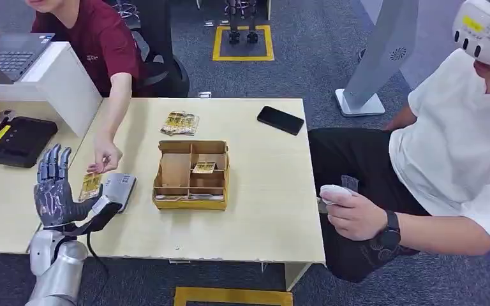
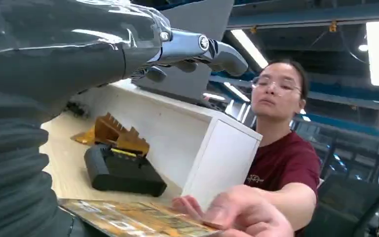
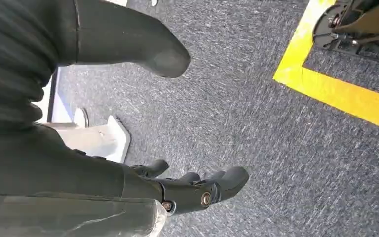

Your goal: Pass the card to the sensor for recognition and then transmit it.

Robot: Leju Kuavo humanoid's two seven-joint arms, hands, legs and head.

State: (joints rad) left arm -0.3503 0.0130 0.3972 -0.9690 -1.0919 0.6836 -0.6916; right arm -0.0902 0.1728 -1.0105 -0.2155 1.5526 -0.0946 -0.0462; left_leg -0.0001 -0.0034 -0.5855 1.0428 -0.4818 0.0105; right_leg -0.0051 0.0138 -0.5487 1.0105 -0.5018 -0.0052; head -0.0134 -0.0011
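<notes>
Left hand [image 1: 56, 188], dark and glossy with a grey ribbed cover at the wrist, stands upright over the near left part of the pale wooden tabletop [image 1: 261, 210], its fingers straight and spread. A thin gold-patterned card [image 1: 90, 185] is held up just beside its thumb, next to the small grey sensor block [image 1: 118, 189], and whether the thumb presses the card I cannot tell. A person's hand [image 1: 105, 156], reaching from a dark red sleeve, pinches the card's far edge; the left wrist view shows the same card [image 2: 128, 217] with those fingertips [image 2: 222, 212] on it.

Right hand [image 3: 177, 190] hangs beside the robot over speckled grey carpet [image 3: 256, 98] crossed by a yellow tape line [image 3: 335, 94]; its dark fingers are loosely apart and hold nothing.

At the middle of the tabletop sits a brown cardboard box with compartments [image 1: 191, 175], one more gold card [image 1: 204, 167] lying in a back cell. A small pile of gold cards [image 1: 180, 123] lies beyond the box, and a flat black phone [image 1: 281, 120] lies near the far right corner. A black rectangular device [image 1: 20, 141] rests to the left, beside a white partition [image 1: 64, 86]. A person in a white shirt and white headset [image 1: 488, 29] sits on the right, holding a pale controller [image 1: 335, 193].
</notes>
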